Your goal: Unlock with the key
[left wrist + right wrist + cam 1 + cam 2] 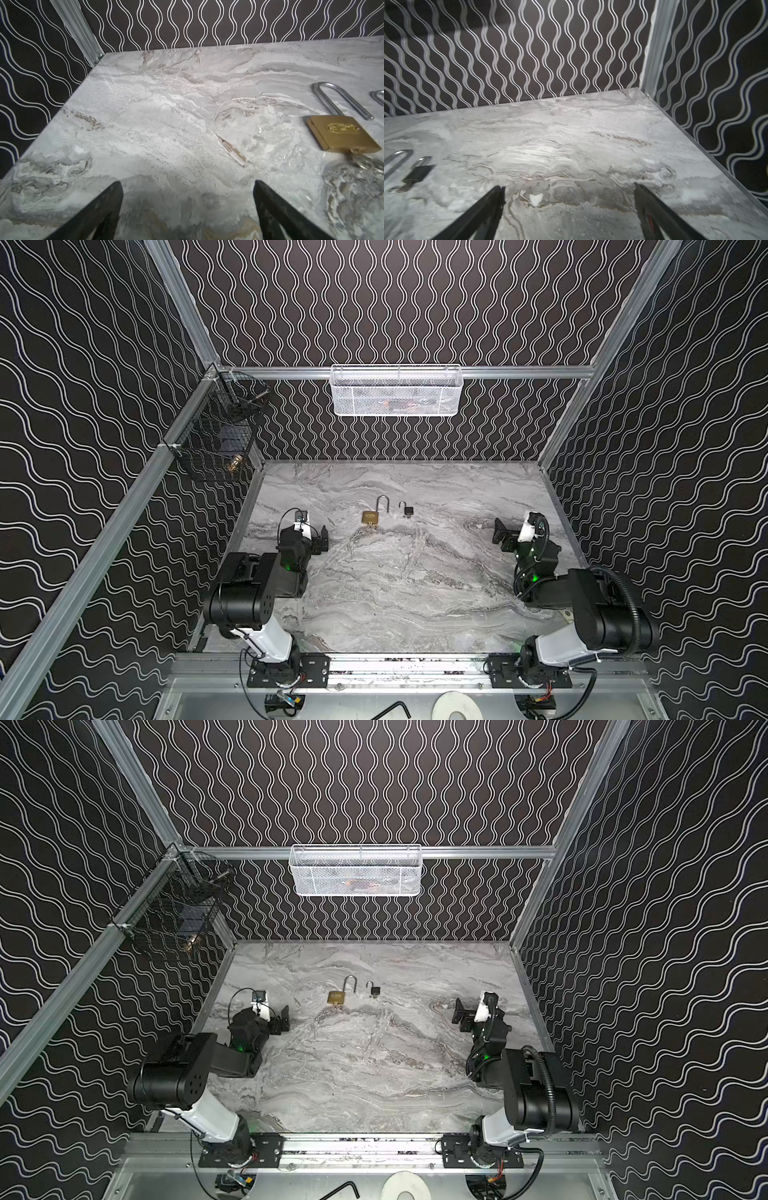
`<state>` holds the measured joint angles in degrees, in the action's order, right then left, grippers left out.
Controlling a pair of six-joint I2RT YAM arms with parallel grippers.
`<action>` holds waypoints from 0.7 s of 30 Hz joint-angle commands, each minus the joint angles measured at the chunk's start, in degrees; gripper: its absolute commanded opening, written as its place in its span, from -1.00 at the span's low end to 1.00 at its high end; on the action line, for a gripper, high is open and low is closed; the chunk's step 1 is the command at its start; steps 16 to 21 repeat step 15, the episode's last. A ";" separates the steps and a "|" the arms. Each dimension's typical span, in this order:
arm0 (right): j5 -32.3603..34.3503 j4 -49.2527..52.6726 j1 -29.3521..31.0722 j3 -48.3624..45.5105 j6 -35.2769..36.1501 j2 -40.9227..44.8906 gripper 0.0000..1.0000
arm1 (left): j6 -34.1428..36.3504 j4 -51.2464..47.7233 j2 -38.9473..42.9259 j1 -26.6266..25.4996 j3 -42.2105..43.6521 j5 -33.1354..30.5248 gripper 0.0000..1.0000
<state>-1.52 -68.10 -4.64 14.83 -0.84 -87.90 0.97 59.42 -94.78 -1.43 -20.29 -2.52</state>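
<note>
A brass padlock (369,516) (335,997) lies flat at mid-table in both top views, and its steel shackle (340,101) stands swung open. A key (362,161) on a ring sticks out of the brass body (342,133). To its right lies a small black padlock (408,511) (419,172), shackle up, with a small key (401,187) at its base. My left gripper (323,536) (187,182) rests low, left of the brass lock, open and empty. My right gripper (501,531) (569,187) sits far right of both locks, also open and empty.
A white mesh basket (395,391) hangs on the back wall, well above the table. A black wire basket (216,439) hangs on the left wall. Patterned walls close in the marble table (395,593) on three sides. The arm bases sit on a metal rail (407,670) at the front.
</note>
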 commanded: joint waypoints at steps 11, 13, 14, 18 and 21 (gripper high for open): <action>0.88 0.93 1.39 0.54 1.76 -0.41 0.99 | 2.13 0.23 -0.17 -0.33 -0.56 1.39 0.98; 0.80 0.42 1.30 0.33 1.78 -0.39 0.99 | 2.60 -0.89 -0.10 -0.84 -0.98 1.57 0.98; 1.18 0.22 1.35 0.05 1.81 -0.13 0.99 | 2.71 -0.52 -0.22 -0.85 -0.97 1.56 0.98; 1.51 -0.78 1.47 -0.63 1.85 0.17 0.99 | 2.64 -0.87 -0.05 -0.81 -0.93 1.57 0.98; 1.51 -0.78 1.47 -0.63 1.85 0.17 0.99 | 2.64 -0.87 -0.05 -0.81 -0.93 1.57 0.98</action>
